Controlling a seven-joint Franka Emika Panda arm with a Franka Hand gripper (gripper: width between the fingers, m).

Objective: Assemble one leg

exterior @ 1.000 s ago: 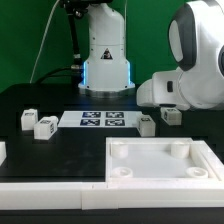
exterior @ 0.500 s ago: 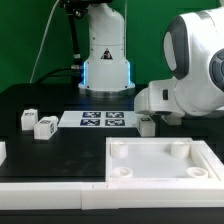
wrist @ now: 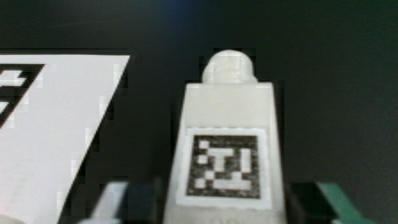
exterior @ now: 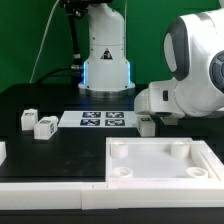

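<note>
Pick-up step: gripper [wrist: 222, 207] open, fingers flanking the leg [wrist: 228, 130] just beside the marker board [wrist: 63, 120]; next, likely close squarely, then lift.

1. Leg [wrist: 228, 140] in the wrist view: plain white, with a black-and-white square tag on its face.
2. Marker board [exterior: 103, 120]: white, carrying two rows of black-and-white tags.
3. Table [exterior: 60, 150]: black all over.
4. Small block [exterior: 46, 126] and second block [exterior: 28, 119]: both white with dark tag patterns.
5. Big panel [exterior: 160, 165]: solid white, no pattern at all.
6. Backdrop [exterior: 25, 40]: green.
7. Arm's base [exterior: 105, 72]: white, ringed with a blue glow.
</note>
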